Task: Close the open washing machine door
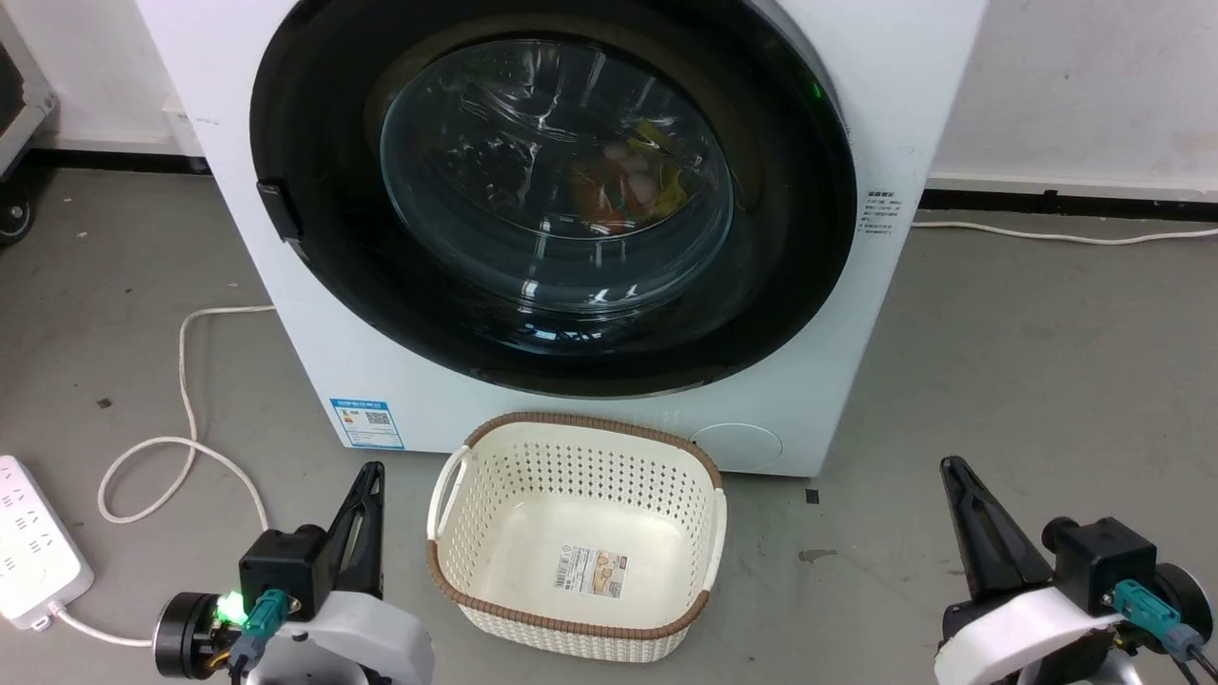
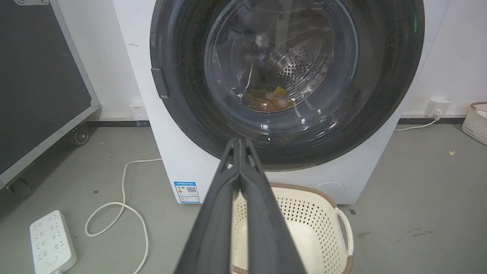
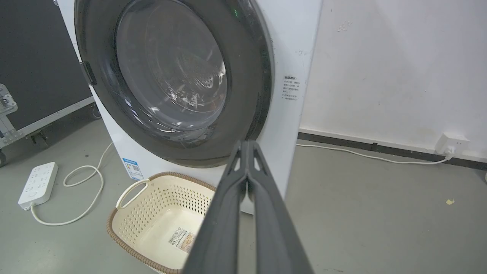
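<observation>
The grey floor [image 1: 1047, 381] is seen, and the white washing machine [image 1: 447, 409] is stood on it, close to the wall. Just before its front a cream perforated basket [image 1: 571, 466] with a brown rim is placed. At the left a white power strip [image 1: 33, 552] is laid flat, and its white cable [image 1: 186, 381] is looped over the floor toward the machine. Further left a black wheeled case [image 2: 38, 95] is parked. A second cable [image 1: 1047, 233] is laid along the wall at the right.
</observation>
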{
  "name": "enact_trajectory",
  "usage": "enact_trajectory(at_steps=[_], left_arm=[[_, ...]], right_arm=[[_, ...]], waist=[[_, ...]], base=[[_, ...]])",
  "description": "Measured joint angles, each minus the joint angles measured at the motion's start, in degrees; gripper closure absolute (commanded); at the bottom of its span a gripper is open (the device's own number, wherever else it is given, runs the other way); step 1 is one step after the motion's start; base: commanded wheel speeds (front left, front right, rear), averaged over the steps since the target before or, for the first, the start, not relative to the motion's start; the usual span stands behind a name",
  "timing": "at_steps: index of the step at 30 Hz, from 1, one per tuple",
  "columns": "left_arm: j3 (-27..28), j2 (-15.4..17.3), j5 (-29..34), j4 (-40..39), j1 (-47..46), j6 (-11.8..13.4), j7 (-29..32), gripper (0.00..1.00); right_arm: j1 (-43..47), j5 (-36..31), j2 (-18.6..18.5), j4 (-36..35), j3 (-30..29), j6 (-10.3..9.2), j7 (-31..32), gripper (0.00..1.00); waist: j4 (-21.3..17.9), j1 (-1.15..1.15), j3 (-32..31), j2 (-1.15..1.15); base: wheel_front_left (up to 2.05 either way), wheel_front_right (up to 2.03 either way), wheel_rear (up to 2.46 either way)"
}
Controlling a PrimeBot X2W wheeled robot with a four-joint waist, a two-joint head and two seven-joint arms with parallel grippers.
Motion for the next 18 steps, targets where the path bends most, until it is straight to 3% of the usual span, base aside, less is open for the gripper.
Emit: enact_trajectory(at_steps=[18], left_arm=[[0.21, -0.41, 1.01, -1.83, 0.49, 1.13, 2.21, 1.0]], right_arm=[[0.02, -1.21, 0.0, -1.11, 0.24, 0.01, 2.4, 1.0]], waist=[[0.46, 0.0, 0.16, 0.0]], base=[[0.0, 0.0, 0.0]])
